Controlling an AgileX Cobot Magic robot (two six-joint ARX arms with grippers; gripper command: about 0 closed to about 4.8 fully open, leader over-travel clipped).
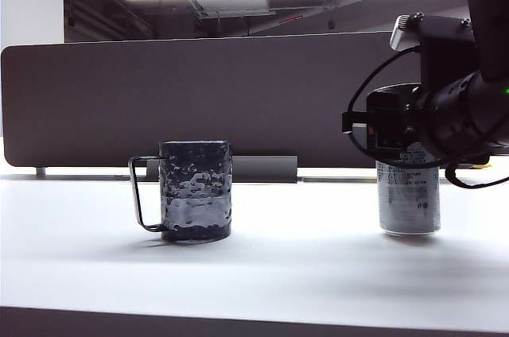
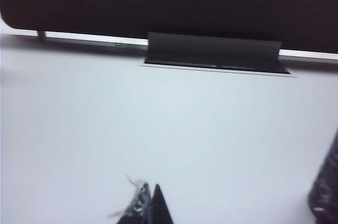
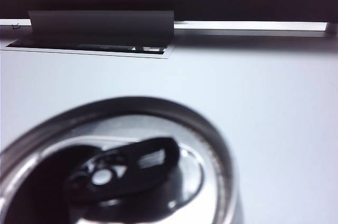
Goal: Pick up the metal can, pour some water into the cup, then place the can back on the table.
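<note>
**A:** Right wrist view puts you almost on top of the can (image 3: pixel 121 166): its lid and pull tab fill the lower left of the picture, so your right arm has the camera looking out across the top rim. That placement makes sense for gripping the can high on its body.

**B:** Do I have it yet?

**A:** You can't tell from these pictures. From the exterior view the right end effector (image 1: pixel 395 132) sits at the can's upper part and hides it, while the can's base is flat on the counter (image 1: pixel 302 273), upright, well to the right of the cup (image 1: pixel 196 191). Neither view shows the fingers, so whether they're clamped on the can or merely around it is unclear.

**B:** And the cup?

**A:** It stands upright, handle pointing away from the can, mouth free for a pour. Nothing is tilted, so my reading is that you're at the pick-up stage.

**B:** My left side?

**A:** The left end effector (image 2: pixel 149 208) hangs over bare counter, fingertips drawn together to a point and carrying nothing, with the cup only at the edge of its view. It's parked out of the pouring path.
</note>
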